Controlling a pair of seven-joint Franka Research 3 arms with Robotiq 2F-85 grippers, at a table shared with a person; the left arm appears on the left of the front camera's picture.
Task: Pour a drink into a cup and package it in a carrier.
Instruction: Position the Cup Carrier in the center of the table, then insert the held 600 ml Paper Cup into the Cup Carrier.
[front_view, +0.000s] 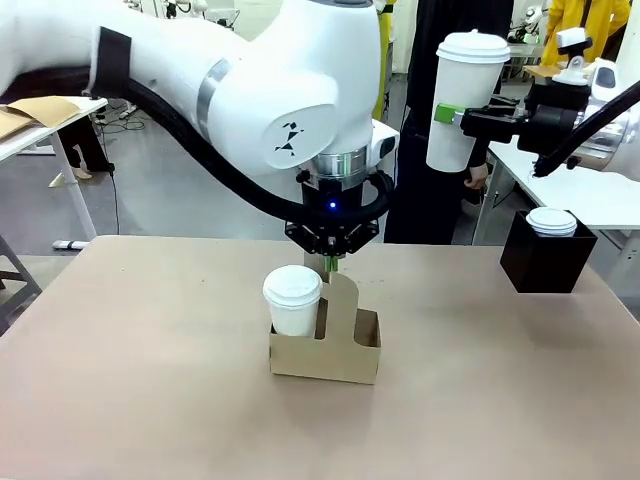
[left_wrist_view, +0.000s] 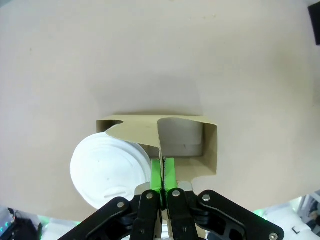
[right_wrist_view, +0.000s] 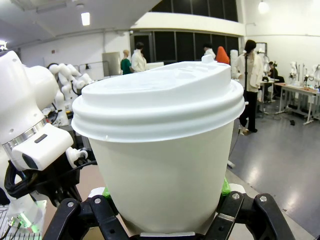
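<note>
The brown cardboard carrier (front_view: 340, 352) stands mid-table with a lidded white cup (front_view: 293, 300) in its left hole. My left gripper (front_view: 332, 264) hangs straight above it, shut on the top of the upright handle panel. From the left wrist, the green pads (left_wrist_view: 169, 172) pinch the panel of the carrier (left_wrist_view: 209, 145), with the cup (left_wrist_view: 109, 170) on one side and an empty hole on the other. My right gripper (front_view: 455, 118) holds a second lidded cup (front_view: 465, 95) high at the right. That cup (right_wrist_view: 165, 150) sits upright in the right gripper (right_wrist_view: 165, 197). The drink is out of view.
A black open-topped box (front_view: 545, 262) with a stack of white lids (front_view: 551, 222) stands at the table's right rear. A person in dark clothes (front_view: 430, 200) stands behind the far edge. Bare tabletop (front_view: 150, 380) lies left of and in front of the carrier.
</note>
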